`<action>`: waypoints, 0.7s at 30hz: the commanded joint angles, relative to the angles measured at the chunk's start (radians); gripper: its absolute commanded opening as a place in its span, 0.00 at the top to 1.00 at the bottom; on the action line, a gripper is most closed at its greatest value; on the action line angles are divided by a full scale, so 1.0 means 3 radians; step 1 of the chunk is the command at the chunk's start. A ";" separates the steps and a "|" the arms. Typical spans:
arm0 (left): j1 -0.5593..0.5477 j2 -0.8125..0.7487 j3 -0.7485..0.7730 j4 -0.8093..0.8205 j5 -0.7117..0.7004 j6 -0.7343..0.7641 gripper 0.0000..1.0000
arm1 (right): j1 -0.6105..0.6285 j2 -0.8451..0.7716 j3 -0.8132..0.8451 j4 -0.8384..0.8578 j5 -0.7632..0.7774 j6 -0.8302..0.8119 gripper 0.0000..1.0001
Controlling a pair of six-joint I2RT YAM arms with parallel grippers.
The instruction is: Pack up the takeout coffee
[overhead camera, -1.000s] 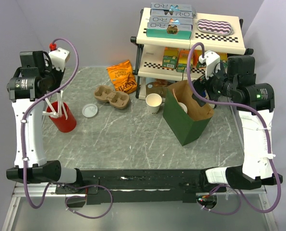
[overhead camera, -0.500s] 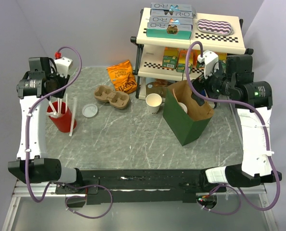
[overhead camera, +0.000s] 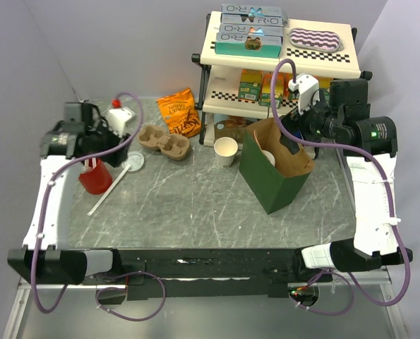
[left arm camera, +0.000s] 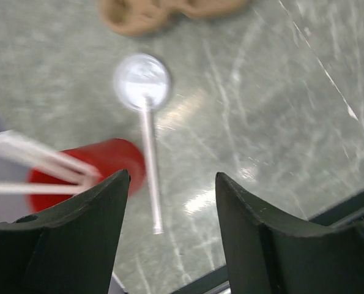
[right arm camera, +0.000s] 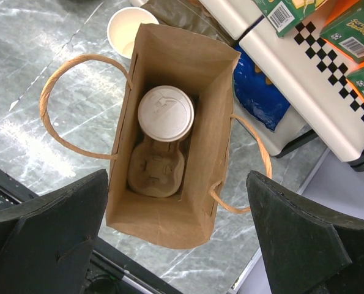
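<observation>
Takeout coffee point(right arm camera: 165, 114): lidded paper cup, sat upright in carrier point(right arm camera: 154, 174) inside bag point(right arm camera: 169, 220); likely light, crushable, best held round its sides; right gripper point(right arm camera: 177, 173) above and left gripper point(left arm camera: 171, 177) both gaped empty.

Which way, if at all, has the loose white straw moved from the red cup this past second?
Yes. From over the red cup, the white straw dropped right, now lying on the table with its far end at the white lid.
</observation>
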 commanded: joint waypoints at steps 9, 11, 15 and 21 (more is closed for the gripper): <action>-0.0242 0.0934 -0.0540 0.0862 -0.1003 -0.0072 0.35 | -0.0013 -0.0069 0.0004 -0.0011 0.0100 0.0005 0.00; -0.0257 0.1158 -0.0566 0.0949 -0.1110 -0.0031 0.34 | -0.0013 -0.0069 0.0019 -0.0031 0.0106 0.0005 0.00; -0.0263 0.1496 -0.0535 0.1025 -0.1295 -0.0021 0.34 | -0.0018 -0.0064 0.0035 -0.0047 0.0136 -0.0015 0.00; -0.0252 0.1951 -0.0423 0.1041 -0.1500 -0.0143 0.41 | -0.0018 -0.0089 -0.0001 -0.0062 0.0192 -0.0030 0.00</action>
